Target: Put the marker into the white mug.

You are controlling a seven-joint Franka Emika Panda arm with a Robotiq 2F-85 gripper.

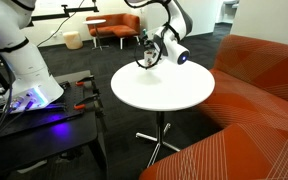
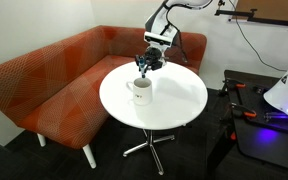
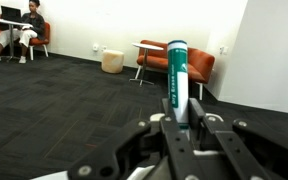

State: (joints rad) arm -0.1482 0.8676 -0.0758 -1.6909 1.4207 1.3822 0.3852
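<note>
My arm (image 1: 172,22): arched over, wrist tilted | gripper (image 3: 181,120): I've got the fingers (image 3: 199,128) pinched on the marker (image 3: 177,75) | marker sits between the fingers, rising above them in wrist view

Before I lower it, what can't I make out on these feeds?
Lower end of the marker: wrist view, hidden inside the tool.
The marker in exterior view 1: too small, masked by the tool.
The white mug: outside the wrist view, so alignment over its opening is unclear.
</note>
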